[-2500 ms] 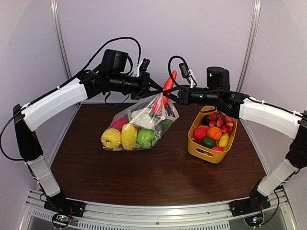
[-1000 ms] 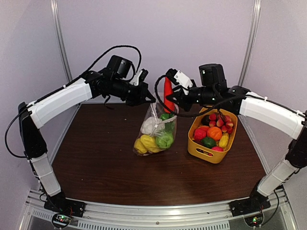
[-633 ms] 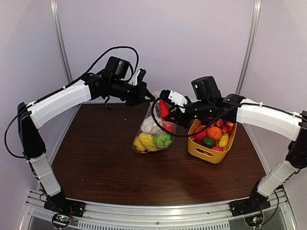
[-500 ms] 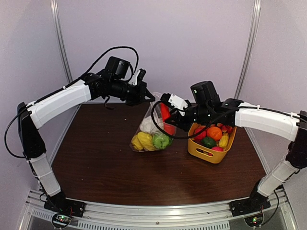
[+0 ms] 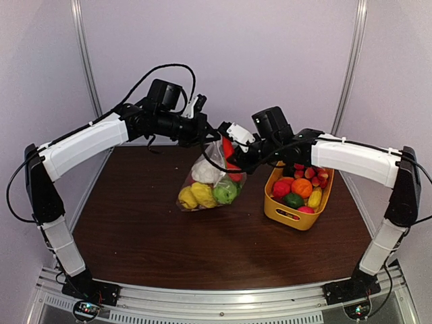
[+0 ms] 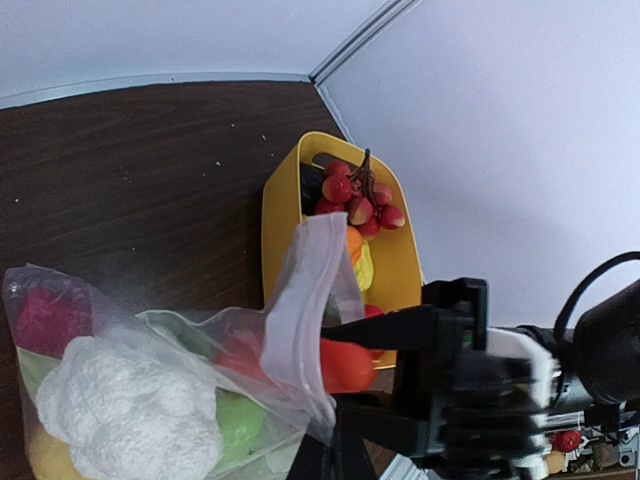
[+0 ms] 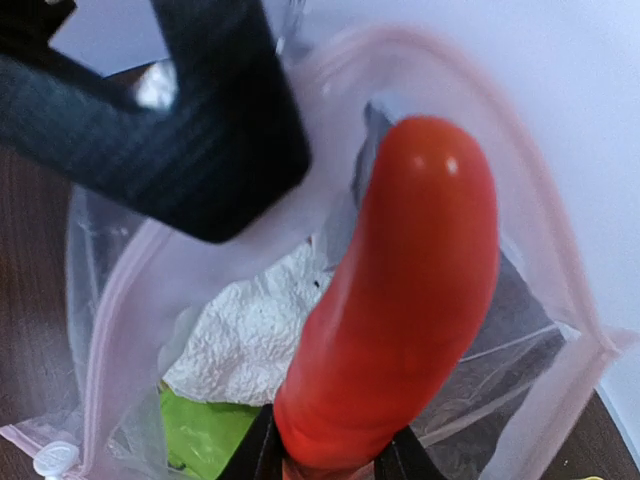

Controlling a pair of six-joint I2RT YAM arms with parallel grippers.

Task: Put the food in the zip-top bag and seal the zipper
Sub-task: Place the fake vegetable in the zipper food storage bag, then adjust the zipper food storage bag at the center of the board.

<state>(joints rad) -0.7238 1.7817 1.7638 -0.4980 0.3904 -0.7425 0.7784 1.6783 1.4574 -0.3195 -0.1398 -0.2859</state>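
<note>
Two yellow foods (image 5: 196, 196), one green ball (image 5: 225, 192) and one white cauliflower (image 5: 204, 171) sat in one zip-top bag (image 5: 214, 177) beside one yellow basket (image 5: 287, 214); farther back, the left gripper (image 5: 212, 138) pinched its rim and the right gripper (image 5: 231, 154) clasped one red vegetable (image 7: 400, 300) inside its mouth.

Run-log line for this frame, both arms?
left gripper: shut on zip-top bag rim | right gripper: holds red toy vegetable in bag mouth | bag: open

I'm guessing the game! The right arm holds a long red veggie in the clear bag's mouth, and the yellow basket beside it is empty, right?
Not empty: the top view shows the yellow basket full of toy fruit. The rest stands: the right arm holds the long red veggie in the clear bag's mouth.
</note>
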